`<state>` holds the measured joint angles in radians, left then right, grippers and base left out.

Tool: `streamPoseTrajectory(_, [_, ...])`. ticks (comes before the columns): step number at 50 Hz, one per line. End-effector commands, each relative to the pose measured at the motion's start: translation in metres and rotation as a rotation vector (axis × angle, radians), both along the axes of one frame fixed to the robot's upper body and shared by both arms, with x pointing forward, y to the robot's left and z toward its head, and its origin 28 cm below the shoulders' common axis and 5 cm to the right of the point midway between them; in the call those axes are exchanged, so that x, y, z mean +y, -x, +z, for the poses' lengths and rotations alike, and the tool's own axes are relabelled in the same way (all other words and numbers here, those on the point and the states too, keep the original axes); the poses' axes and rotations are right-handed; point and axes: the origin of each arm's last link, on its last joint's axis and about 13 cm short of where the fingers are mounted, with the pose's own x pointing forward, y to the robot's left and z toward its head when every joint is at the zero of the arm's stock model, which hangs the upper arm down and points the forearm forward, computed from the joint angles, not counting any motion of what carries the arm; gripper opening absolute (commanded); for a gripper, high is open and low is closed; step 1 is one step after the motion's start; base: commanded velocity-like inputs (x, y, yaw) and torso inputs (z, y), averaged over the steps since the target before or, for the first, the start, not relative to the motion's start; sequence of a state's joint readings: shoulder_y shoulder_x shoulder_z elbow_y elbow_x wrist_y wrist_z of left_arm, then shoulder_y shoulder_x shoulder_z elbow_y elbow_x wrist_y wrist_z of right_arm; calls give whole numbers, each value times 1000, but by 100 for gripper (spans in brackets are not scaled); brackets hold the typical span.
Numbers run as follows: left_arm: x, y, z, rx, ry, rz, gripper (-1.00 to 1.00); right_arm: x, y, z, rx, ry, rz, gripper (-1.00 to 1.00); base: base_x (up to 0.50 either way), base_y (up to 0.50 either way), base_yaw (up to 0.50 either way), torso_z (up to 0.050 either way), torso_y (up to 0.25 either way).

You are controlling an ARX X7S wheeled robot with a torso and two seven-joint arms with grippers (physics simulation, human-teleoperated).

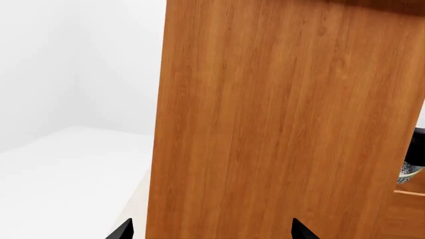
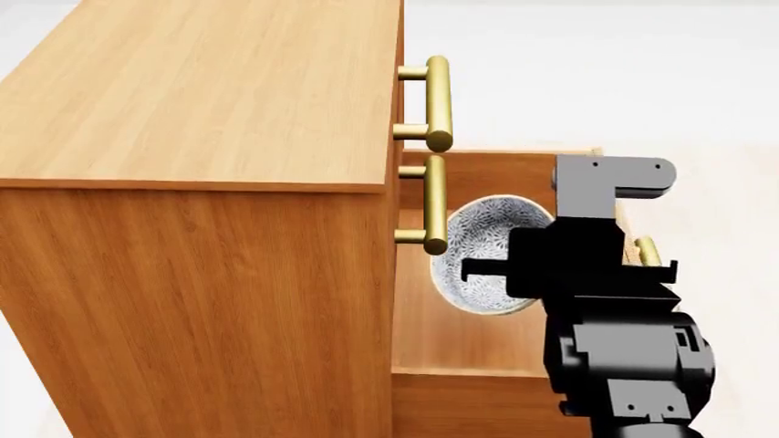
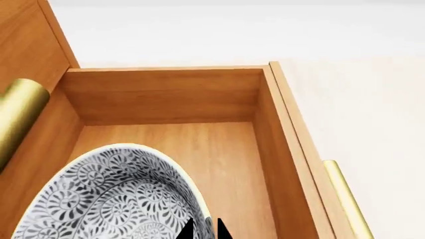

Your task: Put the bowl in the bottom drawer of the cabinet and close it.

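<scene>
The speckled bowl [image 2: 484, 239] is tipped on edge above the pulled-out bottom drawer [image 2: 469, 342] of the cabinet [image 2: 195, 274]. My right gripper [image 2: 470, 269] is shut on its rim. In the right wrist view the fingertips [image 3: 188, 231] pinch the bowl [image 3: 106, 199] rim over the drawer [image 3: 166, 94] floor. The drawer's brass handle [image 3: 347, 201] is on its outer front. My left gripper [image 1: 212, 234] is open, facing the cabinet [image 1: 279, 119] side panel, with nothing between its fingers. It is out of the head view.
The two upper drawers are shut, and their brass handles [image 2: 436, 96] [image 2: 432, 205] jut out just above the bowl. One of them [image 3: 17, 117] shows close beside the bowl in the right wrist view. White floor [image 2: 681, 82] lies beyond the open drawer.
</scene>
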<state>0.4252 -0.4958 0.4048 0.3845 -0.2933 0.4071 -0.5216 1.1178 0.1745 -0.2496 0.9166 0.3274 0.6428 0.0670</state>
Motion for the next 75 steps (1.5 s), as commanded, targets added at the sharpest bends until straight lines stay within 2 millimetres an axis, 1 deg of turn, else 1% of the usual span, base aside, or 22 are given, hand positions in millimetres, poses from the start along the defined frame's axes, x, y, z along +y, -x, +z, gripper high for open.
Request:
streamPoseTrajectory(1, [0, 0, 0, 0, 2, 0, 100, 3, 1, 1, 1, -23, 31, -100, 0, 0, 0, 0, 0])
streamPoseTrajectory(19, [0, 0, 0, 0, 0, 0, 100, 5, 4, 3, 41, -84, 75, -100, 0, 0, 0, 0, 1])
streamPoseTrajectory(45, [0, 1, 1, -1, -4, -1, 100, 6, 5, 3, 107, -77, 73, -100, 0, 0, 0, 0, 0])
streamPoseTrajectory(65, [0, 1, 1, 0, 1, 2, 100, 7, 5, -4, 133, -90, 76, -100, 0, 0, 0, 0, 0])
streamPoseTrajectory(74, [0, 1, 1, -1, 2, 1, 100, 6, 5, -7, 117, -66, 81, -100, 0, 0, 0, 0, 1])
streamPoseTrajectory(75, [0, 1, 1, -1, 1, 1, 100, 6, 5, -7, 112, -59, 84, 100, 0, 0, 0, 0, 0])
